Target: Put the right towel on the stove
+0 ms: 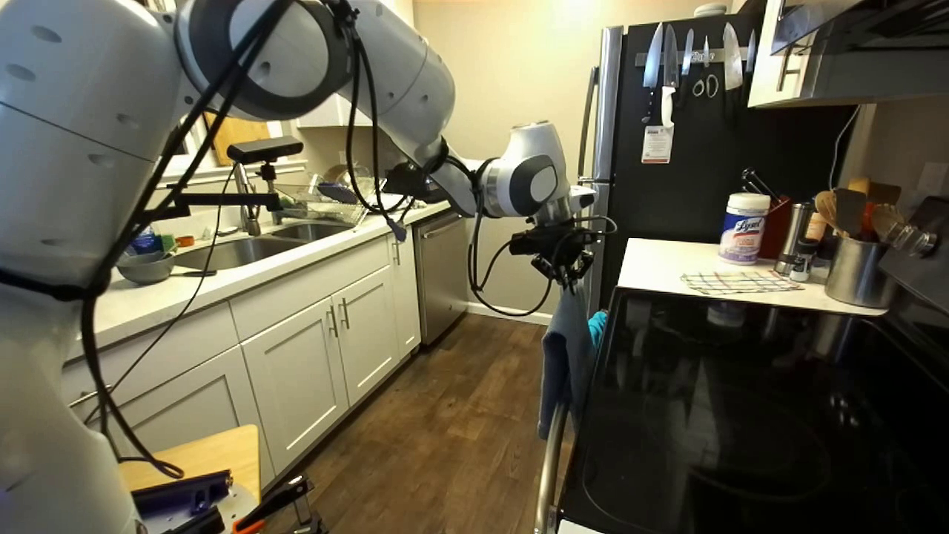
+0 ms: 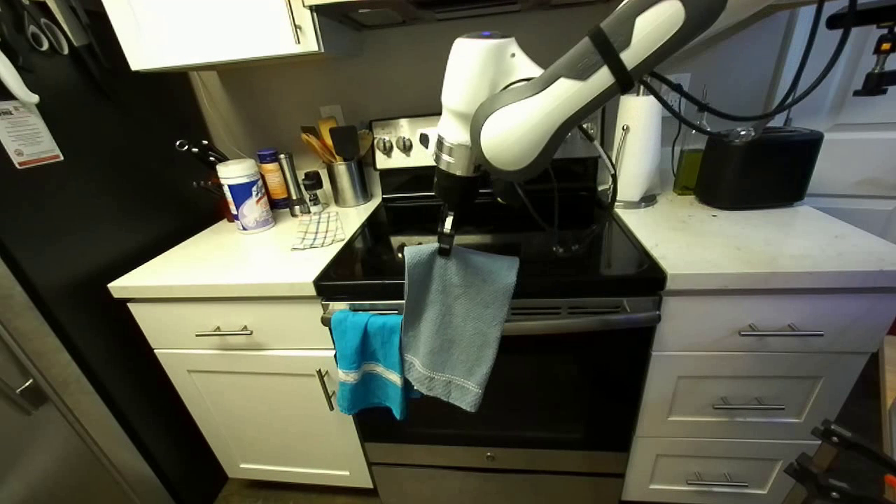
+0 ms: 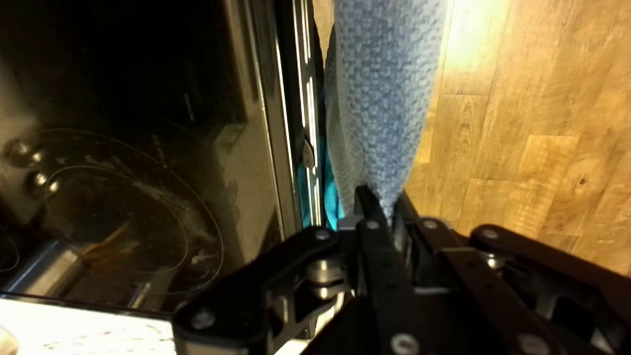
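The right towel is grey-blue (image 2: 458, 325) and hangs from my gripper (image 2: 446, 246) in front of the oven door. It also shows in an exterior view (image 1: 561, 348) and in the wrist view (image 3: 387, 88). My gripper's fingers (image 3: 387, 204) are shut on its top edge, slightly above the level of the stove's front edge. The black glass stove top (image 1: 712, 423) lies just beside the towel. The towel covers part of the oven handle (image 2: 588, 323); I cannot tell whether it touches the handle. A turquoise towel (image 2: 367, 364) hangs on the handle to its left.
A Lysol tub (image 2: 246, 196), a steel utensil holder (image 2: 348, 183) and a checkered cloth (image 2: 319, 231) are on the counter beside the stove. A paper towel roll (image 2: 638, 150) and a black toaster (image 2: 759, 168) stand on the opposite counter. A fridge (image 1: 712, 170) stands behind.
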Motion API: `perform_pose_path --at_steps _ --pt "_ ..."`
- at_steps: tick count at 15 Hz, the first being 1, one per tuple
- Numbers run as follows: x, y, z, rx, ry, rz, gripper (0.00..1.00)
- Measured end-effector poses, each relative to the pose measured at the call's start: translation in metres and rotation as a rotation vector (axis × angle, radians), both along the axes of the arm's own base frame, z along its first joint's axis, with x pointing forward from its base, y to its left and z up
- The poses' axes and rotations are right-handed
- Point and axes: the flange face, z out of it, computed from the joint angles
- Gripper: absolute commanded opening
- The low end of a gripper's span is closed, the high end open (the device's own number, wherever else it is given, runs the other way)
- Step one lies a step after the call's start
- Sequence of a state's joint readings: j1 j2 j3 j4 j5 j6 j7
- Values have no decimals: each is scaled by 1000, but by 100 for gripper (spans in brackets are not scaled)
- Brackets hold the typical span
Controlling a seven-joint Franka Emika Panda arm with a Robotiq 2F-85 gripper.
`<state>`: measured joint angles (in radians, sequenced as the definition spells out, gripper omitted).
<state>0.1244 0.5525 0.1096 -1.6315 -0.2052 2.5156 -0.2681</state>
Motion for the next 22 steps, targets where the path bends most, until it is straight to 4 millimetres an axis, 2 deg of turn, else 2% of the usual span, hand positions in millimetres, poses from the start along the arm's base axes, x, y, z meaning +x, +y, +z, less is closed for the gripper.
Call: perform_pose_path --at_steps 4,7,15,18,22 --pt "-4 -23 40 16 -37 28 2" --pt "1 -60 54 39 -49 43 2" --pt "20 -204 64 76 -32 -11 2" --pt "31 -242 63 79 -20 -22 2" --pt "50 -284 48 77 -9 -44 2"
